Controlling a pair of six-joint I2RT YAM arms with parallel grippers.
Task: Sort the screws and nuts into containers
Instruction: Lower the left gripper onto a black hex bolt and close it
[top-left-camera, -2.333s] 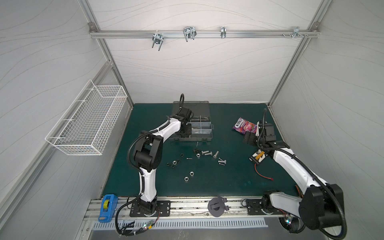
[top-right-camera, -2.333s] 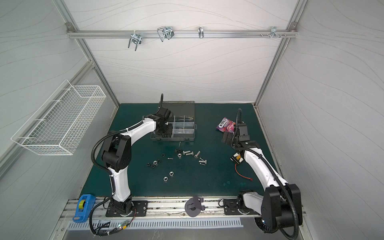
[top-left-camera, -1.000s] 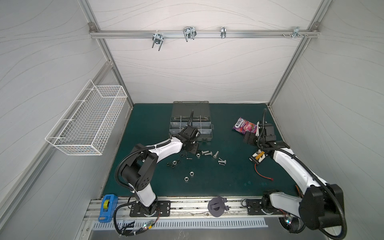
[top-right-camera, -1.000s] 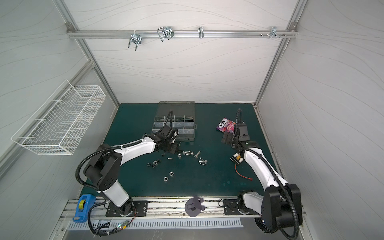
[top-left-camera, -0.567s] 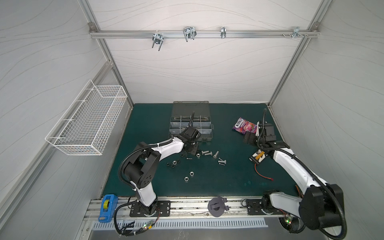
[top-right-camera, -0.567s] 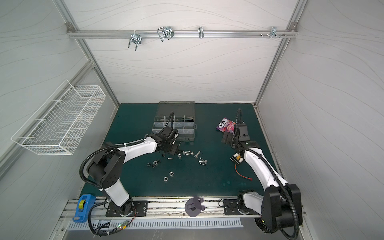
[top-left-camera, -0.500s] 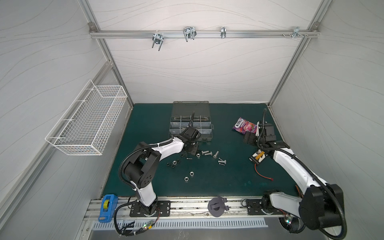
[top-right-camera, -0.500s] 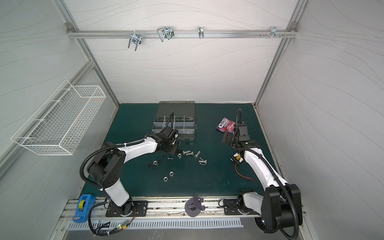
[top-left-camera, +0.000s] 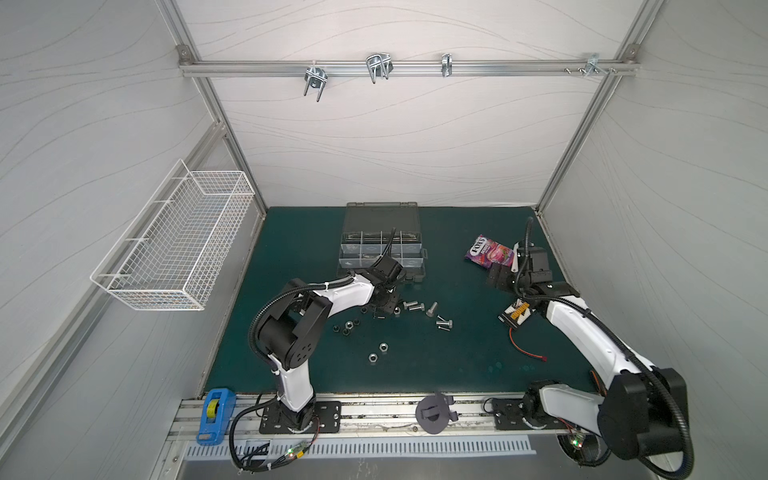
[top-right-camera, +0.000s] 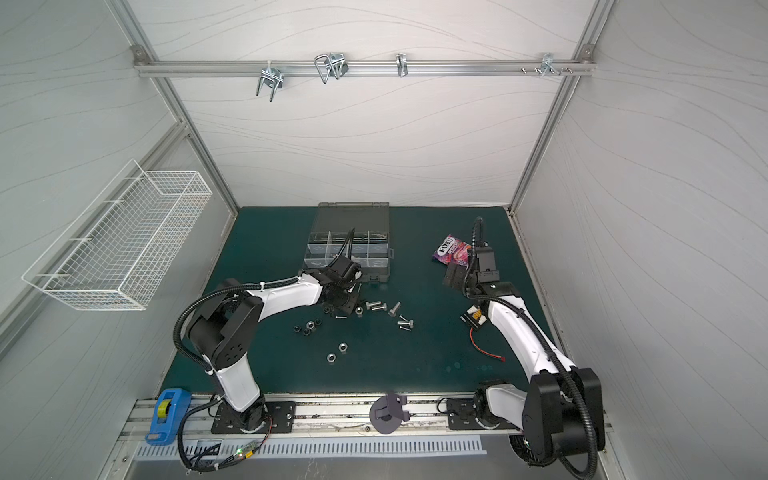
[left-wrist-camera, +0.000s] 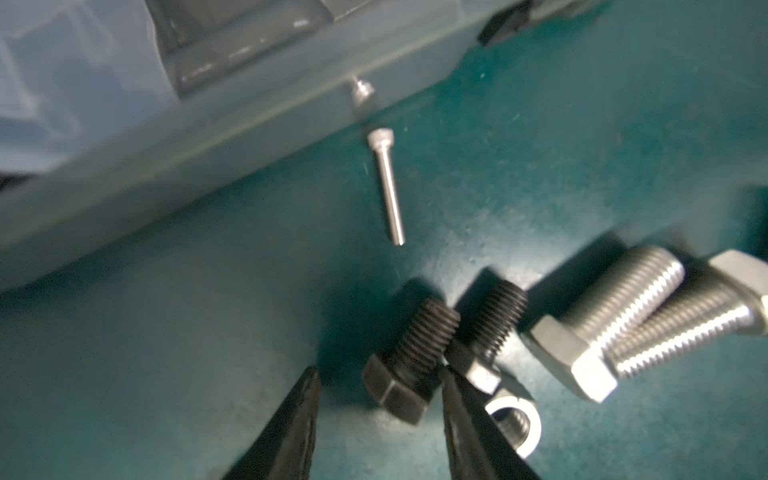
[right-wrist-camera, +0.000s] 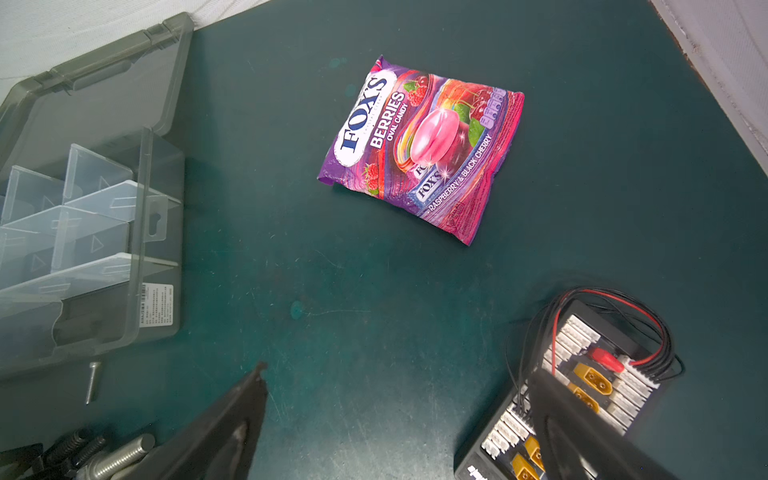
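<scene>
My left gripper (left-wrist-camera: 378, 374) is down on the green mat, just in front of the grey organizer case (top-left-camera: 380, 249). It is open, and the hex head of a short black bolt (left-wrist-camera: 403, 365) lies between its fingers, close to one and apart from the other. A second black bolt (left-wrist-camera: 494, 320), a silver nut (left-wrist-camera: 515, 424), two stout silver bolts (left-wrist-camera: 615, 316) and a thin silver screw (left-wrist-camera: 386, 187) lie close by. More silver nuts (top-left-camera: 383, 347) and black nuts (top-left-camera: 348, 326) lie nearer the front. My right gripper (right-wrist-camera: 399, 370) hangs open over bare mat, holding nothing.
A candy bag (top-left-camera: 490, 251) lies at the back right. A connector board with red wires (top-left-camera: 515, 316) sits under the right arm. A white wire basket (top-left-camera: 178, 245) hangs on the left wall. On the front rail are a blue tape dispenser (top-left-camera: 214, 411) and a black round part (top-left-camera: 432, 411).
My left gripper came forward from over the case to the pile of bolts and settled low around the black bolt, its jaws narrowing slightly. The right arm has not moved.
</scene>
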